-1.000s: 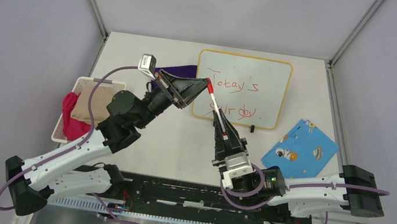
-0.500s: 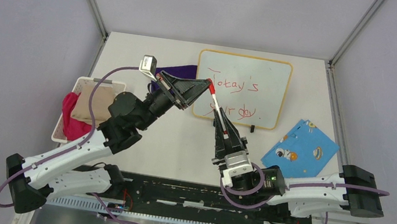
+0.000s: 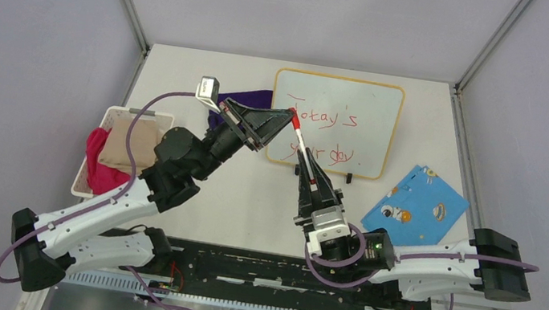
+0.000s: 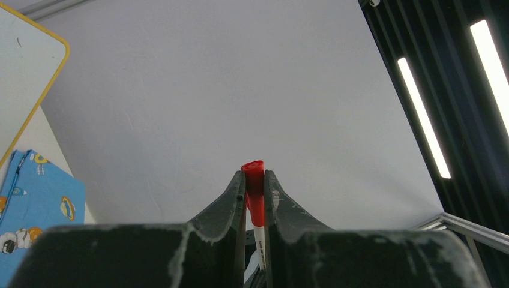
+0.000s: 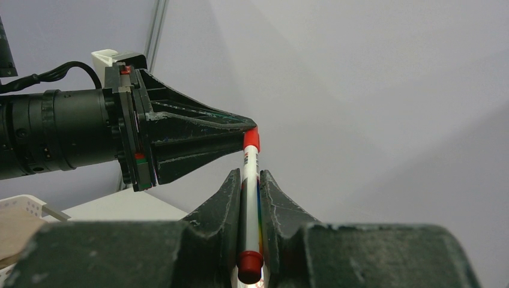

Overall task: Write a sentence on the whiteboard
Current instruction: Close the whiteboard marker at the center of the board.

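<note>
Grey walls enclose the pale table (image 3: 250,192), where the whiteboard (image 3: 372,104) sits at the far side, its red sentence (image 3: 326,118) filling two lines. Over the whiteboard's left edge, the left gripper (image 3: 291,114) pinches the marker's red cap (image 3: 293,118). Just nearer, the right gripper (image 3: 305,162) clamps the marker (image 3: 301,144) barrel.

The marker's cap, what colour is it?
Red; the cap shows best in the left wrist view.
</note>
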Available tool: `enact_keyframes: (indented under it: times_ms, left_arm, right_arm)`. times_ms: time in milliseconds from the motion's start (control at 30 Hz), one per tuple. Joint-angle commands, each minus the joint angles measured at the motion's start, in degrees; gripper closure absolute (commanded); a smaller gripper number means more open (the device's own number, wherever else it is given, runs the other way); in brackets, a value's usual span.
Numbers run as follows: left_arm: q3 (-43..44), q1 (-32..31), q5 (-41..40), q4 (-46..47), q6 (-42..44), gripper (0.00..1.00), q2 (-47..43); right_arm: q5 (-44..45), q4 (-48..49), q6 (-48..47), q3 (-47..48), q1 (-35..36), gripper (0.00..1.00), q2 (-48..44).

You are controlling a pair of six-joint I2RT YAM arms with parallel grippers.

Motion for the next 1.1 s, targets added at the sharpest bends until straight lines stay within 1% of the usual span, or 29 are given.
enact_keyframes:
  times_ms: [0,267,567,667,800,867,933,1067]
  left_arm:
    - [0.2,-4.5,9.5,1.8,4.4,0.98,0.5]
    - [0.0,-7.3,11.7,3.9,5.0,0.98,2.1]
    - [1.5,-10.0,13.7,4.0,7.0,0.98,3.5]
    - [1.2,-10.1,13.1,4.1,7.2,0.98,3.1]
    - [0.8,-10.1,9.8,2.7,8.6,0.98,1.4]
    - [1.0,-10.1,7.8,0.7,9.5,0.90,0.3]
    - [0.7,-10.1,6.6,0.1,9.9,0.80,-0.4]
    - [0.8,-10.1,6.4,0.1,10.6,0.55,-0.6]
  right_arm:
    - [-0.3,20.2,1.0,2.2,-1.5,1.00,0.4]
    - [-0.4,19.6,2.0,2.7,-2.6,1.00,0.7]
    - [-0.6,19.5,2.1,3.5,-3.7,1.00,1.0]
    - [-0.7,19.3,2.2,3.3,-3.8,1.00,0.7]
    - [-0.9,19.0,2.9,2.6,-3.8,1.00,-0.2]
    - [-1.0,18.6,3.2,2.2,-3.8,1.00,-0.7]
    - [-1.1,18.0,3.9,1.9,-3.7,1.00,-1.3]
    - [-1.4,16.9,5.3,1.4,-3.8,1.00,-2.4]
